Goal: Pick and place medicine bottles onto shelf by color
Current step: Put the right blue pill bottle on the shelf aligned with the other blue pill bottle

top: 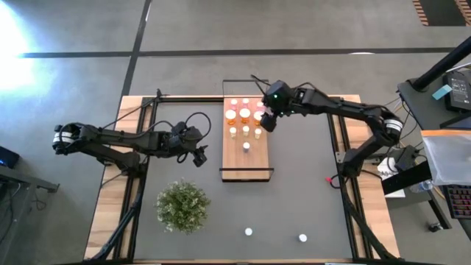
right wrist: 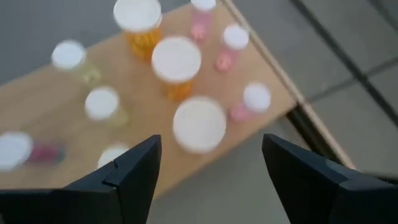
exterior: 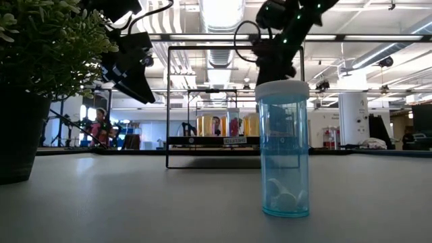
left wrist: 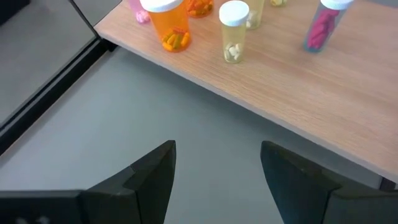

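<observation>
The wooden shelf (top: 247, 158) lies at the table's middle. Several medicine bottles with white caps stand on its far half (top: 245, 114): orange, pink and pale ones. My right gripper (top: 268, 120) hovers above the shelf's far right part, open and empty. Its wrist view (right wrist: 211, 180) looks down on the white caps, among them an orange bottle (right wrist: 176, 65) and a pink one (right wrist: 252, 102). My left gripper (top: 199, 156) is open and empty over the mat, just left of the shelf. Its wrist view (left wrist: 217, 174) shows the shelf edge (left wrist: 267, 106), an orange bottle (left wrist: 171, 25) and a pale bottle (left wrist: 234, 31).
A bushy green plant (top: 182, 206) stands near the front left. Two small bottles stand on the mat near the front edge (top: 249, 232) (top: 302, 238). One is a blue bottle, close in the low view (exterior: 283, 148). A black wire frame (exterior: 233, 104) rises at the shelf.
</observation>
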`<state>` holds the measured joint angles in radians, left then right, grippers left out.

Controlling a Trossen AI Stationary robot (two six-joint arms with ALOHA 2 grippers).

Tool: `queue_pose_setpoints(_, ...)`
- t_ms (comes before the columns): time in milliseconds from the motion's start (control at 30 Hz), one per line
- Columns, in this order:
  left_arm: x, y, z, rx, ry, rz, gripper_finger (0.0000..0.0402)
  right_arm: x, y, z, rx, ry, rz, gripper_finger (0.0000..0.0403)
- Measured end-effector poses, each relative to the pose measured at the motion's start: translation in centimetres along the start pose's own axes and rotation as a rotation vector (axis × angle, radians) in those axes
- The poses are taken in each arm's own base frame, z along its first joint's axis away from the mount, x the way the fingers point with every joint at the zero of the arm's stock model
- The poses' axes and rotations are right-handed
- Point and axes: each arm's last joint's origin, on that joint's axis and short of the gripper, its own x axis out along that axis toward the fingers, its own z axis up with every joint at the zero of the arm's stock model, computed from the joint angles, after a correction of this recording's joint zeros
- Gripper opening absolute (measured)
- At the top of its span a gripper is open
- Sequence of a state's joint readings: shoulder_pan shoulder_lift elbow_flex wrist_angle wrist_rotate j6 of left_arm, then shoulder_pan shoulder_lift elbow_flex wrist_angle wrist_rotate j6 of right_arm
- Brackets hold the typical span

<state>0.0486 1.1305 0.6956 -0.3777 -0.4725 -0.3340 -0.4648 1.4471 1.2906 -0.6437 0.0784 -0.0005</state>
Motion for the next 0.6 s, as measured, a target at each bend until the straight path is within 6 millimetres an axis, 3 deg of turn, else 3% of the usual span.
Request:
queue_pose_setpoints(367,0.0,0.0,0.0,0.054,-0.002,0.002,0.0219,-5.0,5.0,-3.9,0.122,0.309,0.048,0.025)
queue_pose_setpoints(600,0.0,0.0,0.0,0.061,-0.002,0.004,0.0219,-8.0,9.5,-6.4,0.206,0.414,0.059,0.025)
